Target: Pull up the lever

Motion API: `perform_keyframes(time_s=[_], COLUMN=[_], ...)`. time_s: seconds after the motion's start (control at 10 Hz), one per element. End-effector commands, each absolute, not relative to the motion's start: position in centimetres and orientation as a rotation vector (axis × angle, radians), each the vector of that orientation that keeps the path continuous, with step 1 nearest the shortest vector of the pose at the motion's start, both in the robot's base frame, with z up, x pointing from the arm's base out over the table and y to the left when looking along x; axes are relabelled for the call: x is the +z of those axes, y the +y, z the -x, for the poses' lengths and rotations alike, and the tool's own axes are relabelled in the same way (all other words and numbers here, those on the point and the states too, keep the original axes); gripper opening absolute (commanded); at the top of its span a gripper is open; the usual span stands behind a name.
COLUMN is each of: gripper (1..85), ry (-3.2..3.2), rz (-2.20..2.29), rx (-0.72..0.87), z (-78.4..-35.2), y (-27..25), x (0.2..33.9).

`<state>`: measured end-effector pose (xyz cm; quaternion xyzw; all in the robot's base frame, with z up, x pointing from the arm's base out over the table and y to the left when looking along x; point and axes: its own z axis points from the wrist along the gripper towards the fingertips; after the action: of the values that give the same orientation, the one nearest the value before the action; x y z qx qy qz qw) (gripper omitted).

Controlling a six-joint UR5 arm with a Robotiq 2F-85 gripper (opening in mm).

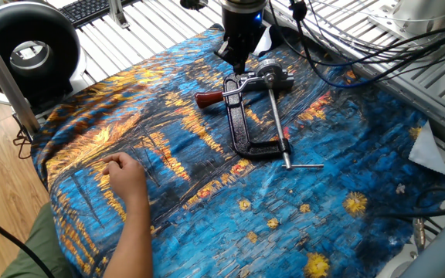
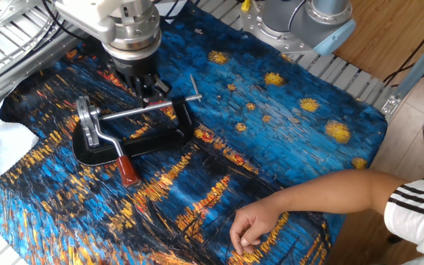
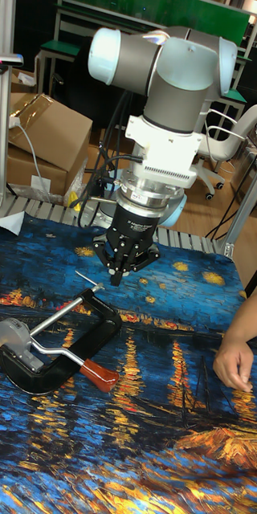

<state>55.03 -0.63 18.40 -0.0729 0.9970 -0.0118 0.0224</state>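
A black C-shaped clamp [image 1: 243, 131] lies flat on the blue and orange painted cloth [image 1: 207, 193]. Its lever [image 1: 209, 98] rests low on the cloth, the dark red sleeve pointing away from the frame; it also shows as the lever [image 2: 127, 169] and the lever [image 3: 99, 373]. A long silver threaded rod [image 1: 277, 123] runs through the clamp. My gripper [image 3: 116, 278] hangs well above the cloth beside the clamp's far end, fingers together, holding nothing. In the two table views, the gripper [image 1: 236, 62] and the gripper [image 2: 151, 90] stand apart from the lever.
A person's hand [image 1: 126, 176] presses the cloth at its near corner, also seen as the hand [image 2: 250, 223]. A black round device [image 1: 25, 48] stands off the cloth's left. Cables [image 1: 346, 42] trail behind the arm. A cardboard box [image 3: 40, 136] sits in the background.
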Motion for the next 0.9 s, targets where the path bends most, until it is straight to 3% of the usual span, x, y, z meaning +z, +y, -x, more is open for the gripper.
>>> perform_keyframes(time_s=[0.0,0.3,0.8], gripper=[17.7,17.7,32.0], ry=[3.025,3.021,3.025], rz=[0.416,0.500,0.510], rx=[0.098,0.040,0.046], z=[-55.8,-55.7,-55.6], y=[1.8,0.8,0.9], x=[18.6,18.6,18.6])
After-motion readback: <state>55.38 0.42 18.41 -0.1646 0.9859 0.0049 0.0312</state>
